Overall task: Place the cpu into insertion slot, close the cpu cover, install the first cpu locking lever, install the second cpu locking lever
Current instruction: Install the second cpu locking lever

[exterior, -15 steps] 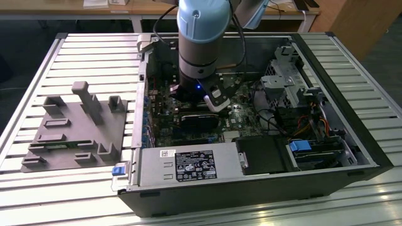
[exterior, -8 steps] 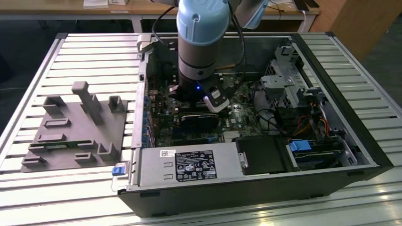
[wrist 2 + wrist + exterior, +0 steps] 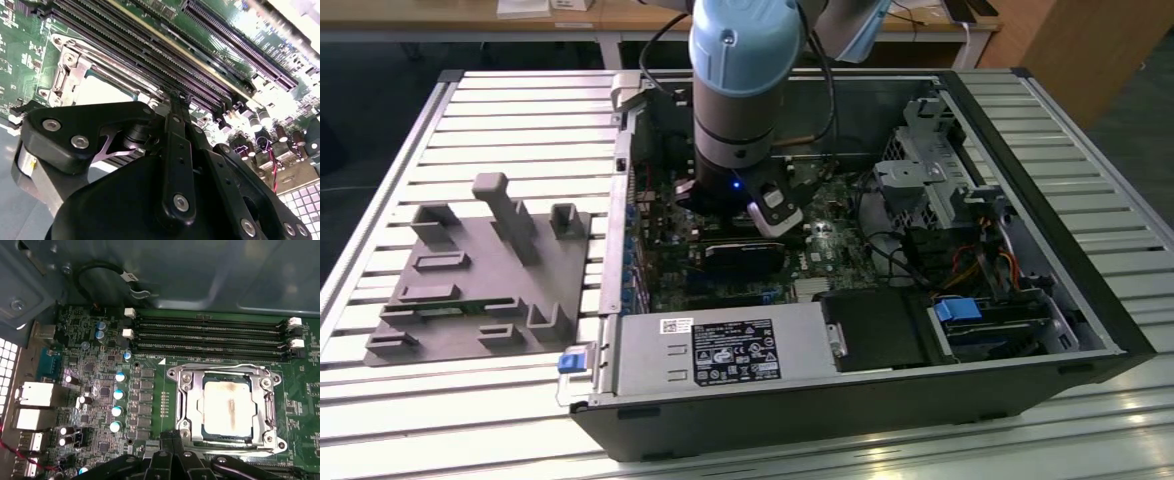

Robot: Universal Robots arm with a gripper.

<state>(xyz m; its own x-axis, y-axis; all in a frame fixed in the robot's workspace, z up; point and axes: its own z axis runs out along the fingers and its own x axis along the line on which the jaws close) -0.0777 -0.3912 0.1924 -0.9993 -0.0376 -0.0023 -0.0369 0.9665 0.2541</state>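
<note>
The cpu [image 3: 227, 407], a pale square chip with a brownish stain, lies in the insertion slot on the green board. The silvery cpu cover [image 3: 187, 402] is folded down flat around it. One thin wire lever [image 3: 225, 366] runs along the cover's edge nearest the memory slots. A second lever [image 3: 245, 451] runs along the opposite edge. My gripper [image 3: 173, 436] is shut with nothing held, its tips just off the cover's corner beside that second lever. In the second wrist view the gripper [image 3: 172, 100] hangs close over the board beside the cpu [image 3: 100, 90]. The arm's gripper [image 3: 771, 222] reaches down into the open computer case.
Several black memory slots [image 3: 210, 332] run beside the socket. Capacitors [image 3: 119, 395] and rear ports [image 3: 35, 395] stand on the other side. The case walls [image 3: 1041, 200], the drive cage [image 3: 927, 170] and the power supply [image 3: 707, 350] ring the board. A grey fixture [image 3: 480, 270] lies at the exterior view's left.
</note>
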